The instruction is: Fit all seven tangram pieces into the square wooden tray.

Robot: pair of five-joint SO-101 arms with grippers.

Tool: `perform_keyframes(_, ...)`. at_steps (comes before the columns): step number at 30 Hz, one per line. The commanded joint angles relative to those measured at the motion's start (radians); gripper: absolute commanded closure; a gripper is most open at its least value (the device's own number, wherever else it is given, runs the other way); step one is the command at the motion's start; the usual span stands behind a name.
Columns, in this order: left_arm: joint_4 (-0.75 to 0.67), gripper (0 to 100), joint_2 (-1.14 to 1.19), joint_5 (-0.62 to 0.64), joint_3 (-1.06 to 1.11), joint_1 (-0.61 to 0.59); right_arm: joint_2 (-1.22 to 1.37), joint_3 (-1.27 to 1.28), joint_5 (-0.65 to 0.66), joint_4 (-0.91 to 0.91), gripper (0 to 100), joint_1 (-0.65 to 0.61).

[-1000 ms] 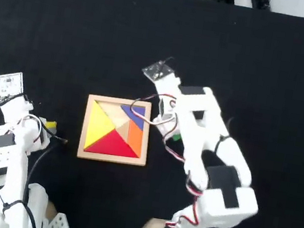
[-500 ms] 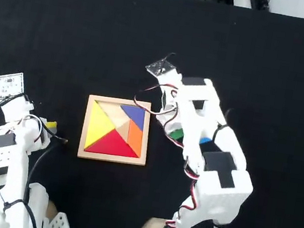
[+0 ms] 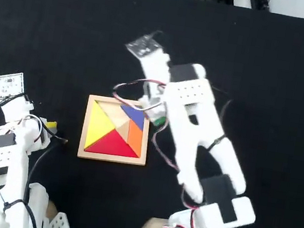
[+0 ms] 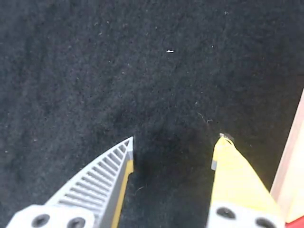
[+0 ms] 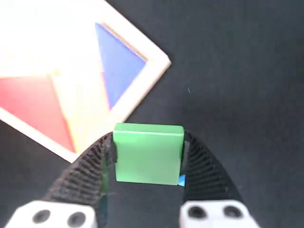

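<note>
A black cloth-covered table (image 3: 275, 64) is filling the scene from above, with wide open cloth lying beyond the tray and off to the far right.

The right arm (image 3: 195, 132) is stretching from the near edge up over the middle of the table, its wrist hanging just beside the tray's far right corner. The left arm (image 3: 4, 154) is sitting folded at the near left. Its left gripper (image 4: 175, 140) is lying near the tray's left side, released, with its jaws spread over bare cloth.

The square wooden tray (image 3: 111, 158) is lying flat at the centre, its edges running square to the table. It is holding a yellow triangle (image 3: 99, 127), a red triangle (image 3: 113, 144), an orange piece (image 3: 135, 137) and a blue triangle (image 3: 134, 114). A tan patch (image 3: 116, 115) is showing at the top; piece or bare wood cannot be told.

The right gripper (image 5: 148, 142) is grasping a green square piece (image 5: 148, 153) by two opposite edges. The piece is hanging over cloth just outside the tray's corner rim. From above, the arm is covering all but a sliver of green. The right wrist view is giving the piece's whole flat face and the blue triangle lying against the corner. The left wrist view is catching the tray's pale outer edge close by the yellow jaw.
</note>
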Motion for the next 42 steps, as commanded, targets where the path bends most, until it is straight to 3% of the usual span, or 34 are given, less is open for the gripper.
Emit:
perform_keyframes(1, -0.015, 73, -0.017, -0.014, -0.002, -0.008, -0.033, -0.140, -0.064, 0.026, 93.4, -0.094)
perform_keyframes(8, -0.015, 73, -0.017, -0.014, -0.002, -0.008, 0.225, -0.321, -0.135, 0.023, 93.8, -0.218)
perform_keyframes(16, -0.017, 73, -0.017, -0.014, -0.002, -0.007, 0.469, -0.486, -0.235, 0.026, 93.8, -0.235)
perform_keyframes(28, -0.018, 73, -0.017, -0.014, -0.002, -0.007, 0.504, -0.483, -0.235, 0.034, 93.0, -0.235)
perform_keyframes(35, -0.018, 73, -0.017, -0.014, -0.002, -0.007, 0.504, -0.472, -0.227, 0.037, 75.7, -0.267)
perform_keyframes(42, -0.018, 73, -0.017, -0.014, -0.002, -0.007, 0.503, -0.466, -0.204, 0.037, 76.6, -0.282)
